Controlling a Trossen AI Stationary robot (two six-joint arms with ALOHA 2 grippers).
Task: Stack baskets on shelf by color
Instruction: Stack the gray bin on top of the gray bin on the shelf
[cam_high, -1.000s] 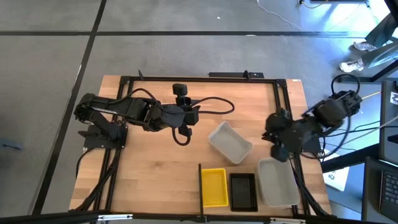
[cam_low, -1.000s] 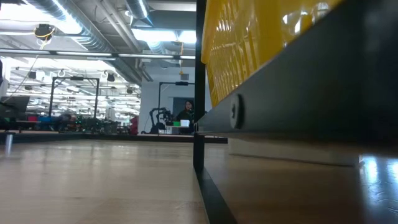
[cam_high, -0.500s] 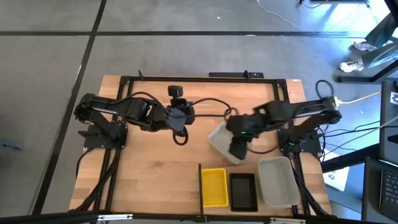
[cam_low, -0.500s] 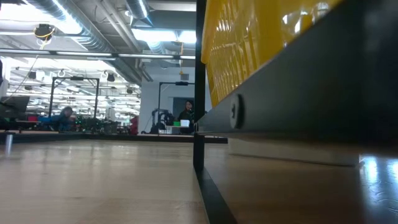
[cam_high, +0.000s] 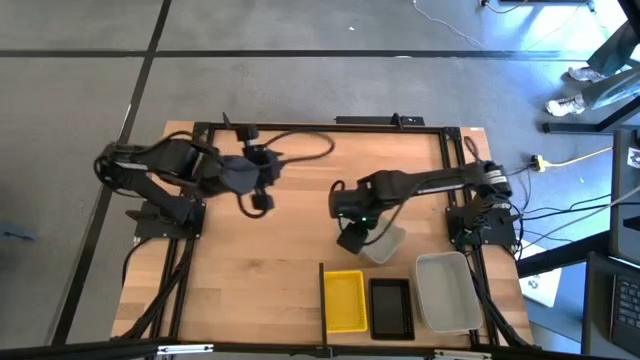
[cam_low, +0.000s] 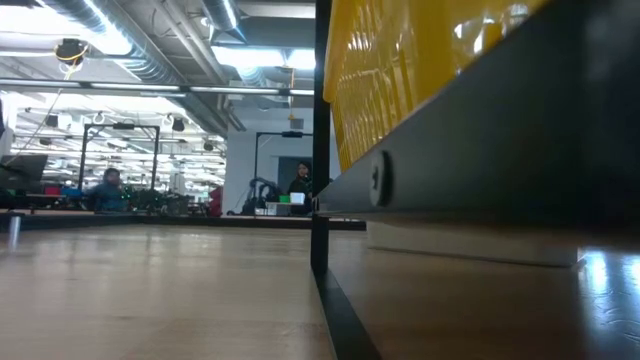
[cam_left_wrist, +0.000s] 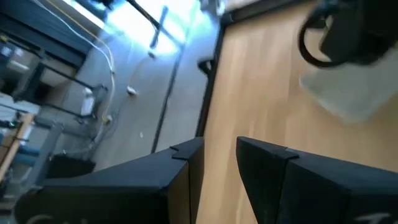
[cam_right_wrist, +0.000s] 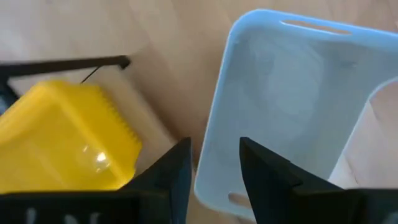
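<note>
Your right gripper (cam_high: 352, 238) hangs over the middle of the table with its fingers (cam_right_wrist: 268, 174) parted and nothing between them, poised just above the near rim of a loose translucent grey-white basket (cam_right_wrist: 292, 99). That basket (cam_high: 385, 243) lies tilted on the plank tabletop (cam_high: 250, 270), apart from the others, just behind the shelf (cam_right_wrist: 134, 127). On the shelf at the table's front edge you have a yellow basket (cam_high: 345, 300) beside the thin dark upright divider (cam_high: 322, 298), then a black mesh basket (cam_high: 390, 307) next to it, then a second translucent grey-white basket (cam_high: 445, 292) at the right end. Your left gripper (cam_high: 260, 202) sits over the back left part of the table, well apart from every basket; its fingers (cam_left_wrist: 273, 180) stand slightly open and hold nothing. From table height, the yellow basket (cam_low: 420, 60) and the divider (cam_low: 320, 140) fill the near view, and people sit far off in the room beyond.
</note>
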